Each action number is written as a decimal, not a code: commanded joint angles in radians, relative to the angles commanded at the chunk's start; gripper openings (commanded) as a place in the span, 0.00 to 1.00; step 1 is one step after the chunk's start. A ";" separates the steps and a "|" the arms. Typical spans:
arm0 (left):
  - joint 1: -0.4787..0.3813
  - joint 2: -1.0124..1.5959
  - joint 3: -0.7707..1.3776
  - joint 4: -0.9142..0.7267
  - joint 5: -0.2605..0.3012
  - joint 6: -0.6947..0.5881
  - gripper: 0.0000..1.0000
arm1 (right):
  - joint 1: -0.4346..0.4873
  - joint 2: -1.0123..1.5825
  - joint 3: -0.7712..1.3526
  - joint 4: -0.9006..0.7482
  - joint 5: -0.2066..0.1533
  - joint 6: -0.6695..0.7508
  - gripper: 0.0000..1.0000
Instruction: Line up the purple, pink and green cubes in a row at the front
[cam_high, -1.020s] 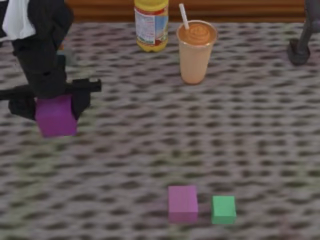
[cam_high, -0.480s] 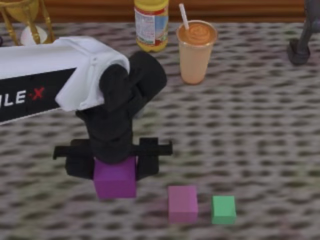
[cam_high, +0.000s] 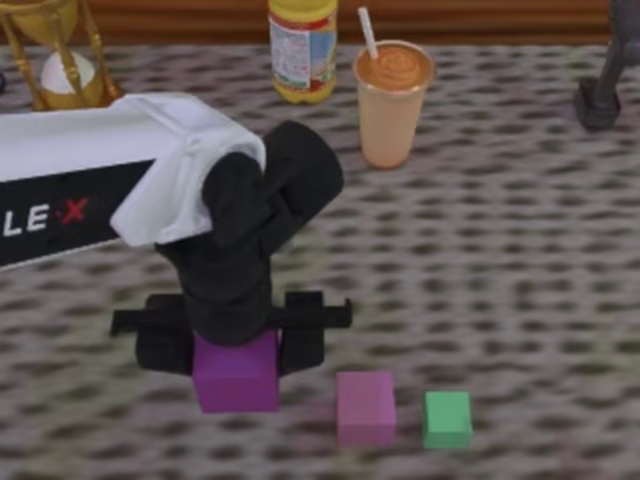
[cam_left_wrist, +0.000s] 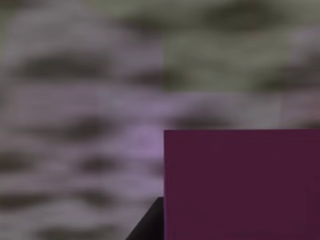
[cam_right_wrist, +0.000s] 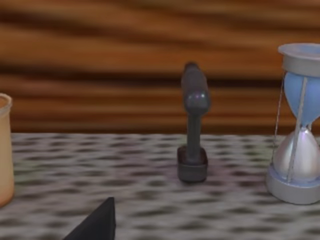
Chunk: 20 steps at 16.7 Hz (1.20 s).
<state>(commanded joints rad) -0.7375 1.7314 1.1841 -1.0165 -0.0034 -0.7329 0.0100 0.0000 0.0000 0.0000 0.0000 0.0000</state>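
Observation:
My left gripper (cam_high: 236, 358) is shut on the deep purple cube (cam_high: 238, 375), its black fingers (cam_high: 300, 340) pressing the cube's two sides at the front of the table. The left wrist view shows the same purple cube (cam_left_wrist: 240, 185) filling the lower part, with one finger (cam_left_wrist: 150, 225) against its side. I cannot tell if the cube touches the cloth. The pink cube (cam_high: 365, 406) lies a short gap to its right, and the small green cube (cam_high: 447, 419) sits just right of that. Of my right gripper, parked outside the top view, only one fingertip (cam_right_wrist: 100, 222) shows, with nothing beside it.
At the back stand a yellow bottle (cam_high: 302, 50), an orange drink cup with a straw (cam_high: 392, 100) and a gold hourglass (cam_high: 60, 60). A dark hammer (cam_high: 598, 85) stands at the back right, beside a silver and blue hourglass (cam_right_wrist: 300, 125).
The left arm carried the purple cube from the back left to the front, then eased it slightly nearer the pink cube. The pink and green cubes stayed put.

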 joint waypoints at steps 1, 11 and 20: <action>0.000 0.008 -0.015 0.024 0.000 0.000 0.00 | 0.000 0.000 0.000 0.000 0.000 0.000 1.00; -0.006 0.099 -0.161 0.264 0.000 -0.002 0.00 | 0.000 0.000 0.000 0.000 0.000 0.000 1.00; -0.006 0.099 -0.161 0.264 0.000 -0.002 0.60 | 0.000 0.000 0.000 0.000 0.000 0.000 1.00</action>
<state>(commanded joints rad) -0.7431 1.8304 1.0229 -0.7523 -0.0033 -0.7348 0.0100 0.0000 0.0000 0.0000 0.0000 0.0000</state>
